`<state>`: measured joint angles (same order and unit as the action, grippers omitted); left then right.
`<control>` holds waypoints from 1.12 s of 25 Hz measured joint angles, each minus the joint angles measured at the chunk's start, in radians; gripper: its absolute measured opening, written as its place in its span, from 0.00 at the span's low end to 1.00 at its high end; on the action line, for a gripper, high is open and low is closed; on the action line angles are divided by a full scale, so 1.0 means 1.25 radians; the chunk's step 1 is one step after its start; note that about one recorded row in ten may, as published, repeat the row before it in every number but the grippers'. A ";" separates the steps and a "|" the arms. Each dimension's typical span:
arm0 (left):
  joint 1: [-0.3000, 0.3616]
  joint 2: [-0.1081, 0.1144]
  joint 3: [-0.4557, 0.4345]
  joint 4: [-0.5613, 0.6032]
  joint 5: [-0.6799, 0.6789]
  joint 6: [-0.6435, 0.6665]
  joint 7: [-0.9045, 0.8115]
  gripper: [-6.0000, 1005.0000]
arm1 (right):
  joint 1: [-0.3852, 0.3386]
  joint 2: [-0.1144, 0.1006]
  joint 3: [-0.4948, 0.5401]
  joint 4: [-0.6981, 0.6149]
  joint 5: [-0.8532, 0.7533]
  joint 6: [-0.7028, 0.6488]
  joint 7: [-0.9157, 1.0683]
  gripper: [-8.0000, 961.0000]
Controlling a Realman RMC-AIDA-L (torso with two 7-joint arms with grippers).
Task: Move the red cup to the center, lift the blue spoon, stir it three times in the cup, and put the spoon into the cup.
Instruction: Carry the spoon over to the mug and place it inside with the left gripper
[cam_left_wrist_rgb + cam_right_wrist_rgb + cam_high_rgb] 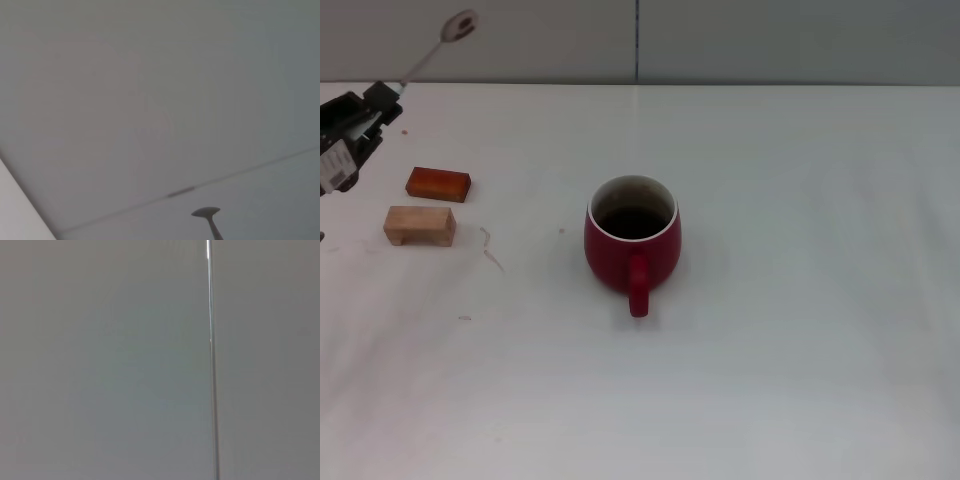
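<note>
One cup, one spoon, two small blocks.

My left gripper [382, 103] was at the table's far left edge, clamped on the blue spoon [438, 47], holding it raised with its bowl pointing up and away. The red cup [632, 244] stood upright mid-table [800, 300], handle toward me. A red-brown block [438, 184] and a pale wooden block [420, 225] lay near my gripper. My right gripper was out of sight.
</note>
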<state>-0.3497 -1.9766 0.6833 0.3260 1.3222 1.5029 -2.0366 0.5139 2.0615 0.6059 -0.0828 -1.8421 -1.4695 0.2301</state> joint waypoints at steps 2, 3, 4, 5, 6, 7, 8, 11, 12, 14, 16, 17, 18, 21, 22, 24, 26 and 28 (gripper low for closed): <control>-0.014 0.014 0.003 0.010 0.030 0.016 -0.041 0.17 | 0.000 0.000 0.000 0.000 0.000 0.000 0.000 0.59; -0.020 0.020 0.005 0.014 0.044 0.025 -0.059 0.17 | 0.000 0.000 0.000 0.000 0.000 0.000 0.000 0.59; -0.032 0.031 0.006 0.031 0.072 0.052 -0.094 0.17 | 0.000 0.000 0.000 0.000 0.000 0.000 0.000 0.59; -0.032 0.031 0.006 0.031 0.072 0.052 -0.094 0.17 | 0.000 0.000 0.000 0.000 0.000 0.000 0.000 0.59; -0.038 0.035 0.006 0.042 0.085 0.066 -0.108 0.17 | -0.001 0.000 0.000 0.000 0.000 0.000 0.000 0.59; -0.043 0.037 0.006 0.058 0.101 0.082 -0.123 0.17 | -0.002 0.000 0.000 0.000 0.000 0.000 0.000 0.58; -0.048 0.037 0.006 0.077 0.119 0.099 -0.138 0.17 | -0.003 0.000 0.000 -0.001 0.000 0.000 0.000 0.58; -0.062 0.035 0.006 0.141 0.171 0.145 -0.175 0.17 | -0.006 0.001 0.000 -0.001 0.000 0.000 0.000 0.58; -0.069 0.033 0.006 0.161 0.190 0.167 -0.186 0.17 | -0.007 0.001 0.000 -0.001 0.000 -0.002 0.000 0.58; -0.090 0.029 0.007 0.205 0.236 0.216 -0.205 0.17 | -0.008 0.002 0.000 -0.003 0.000 -0.008 0.000 0.58; -0.098 0.028 0.007 0.216 0.248 0.228 -0.209 0.17 | -0.009 0.002 0.000 -0.003 0.000 -0.009 0.000 0.59; -0.107 0.026 0.008 0.227 0.270 0.241 -0.214 0.17 | -0.009 0.002 0.000 -0.003 0.000 -0.009 0.000 0.59; -0.115 0.025 0.008 0.235 0.289 0.248 -0.217 0.17 | -0.009 0.002 0.000 -0.004 0.000 -0.009 0.000 0.59; -0.133 0.024 0.008 0.251 0.336 0.250 -0.225 0.17 | -0.009 0.002 -0.001 -0.004 0.000 -0.009 0.000 0.59; -0.136 0.024 0.008 0.254 0.349 0.246 -0.226 0.17 | -0.010 0.003 -0.001 -0.004 0.000 -0.010 0.000 0.59; -0.149 0.027 0.006 0.259 0.383 0.236 -0.227 0.17 | -0.013 0.004 -0.002 -0.004 0.000 -0.011 0.000 0.59; -0.160 0.031 0.005 0.270 0.416 0.222 -0.231 0.17 | -0.017 0.004 -0.003 -0.003 0.000 -0.012 0.000 0.59; -0.162 0.031 0.004 0.275 0.425 0.218 -0.233 0.17 | -0.018 0.004 -0.003 -0.002 0.000 -0.015 0.000 0.59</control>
<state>-0.5528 -1.9374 0.6887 0.6692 1.8533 1.7754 -2.3282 0.4911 2.0662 0.6027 -0.0856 -1.8422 -1.4884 0.2300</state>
